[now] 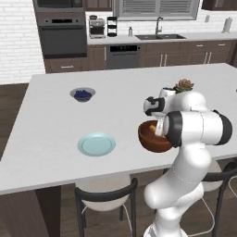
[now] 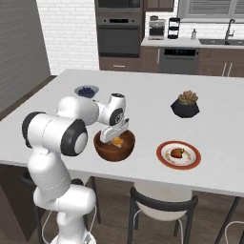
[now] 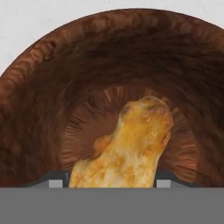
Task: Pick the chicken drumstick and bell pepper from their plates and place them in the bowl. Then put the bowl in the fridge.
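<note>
From the left, the bowl [image 1: 152,136] sits on the counter [image 1: 55,120] beside the empty blue plate [image 1: 96,144]; from the right, the tool [image 2: 116,136] dips into it, the pepper [image 2: 177,153] on its plate [image 2: 178,155]; the hand camera shows fingertips [image 3: 55,183] closed on the drumstick [image 3: 131,144] inside.

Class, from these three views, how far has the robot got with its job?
Done: the light blue plate is bare. In hand: the gripper holds the chicken drumstick inside the bowl, unreleased. Left: the bell pepper lies on the red-rimmed plate; the bowl stands on the counter, not in the fridge.
</note>
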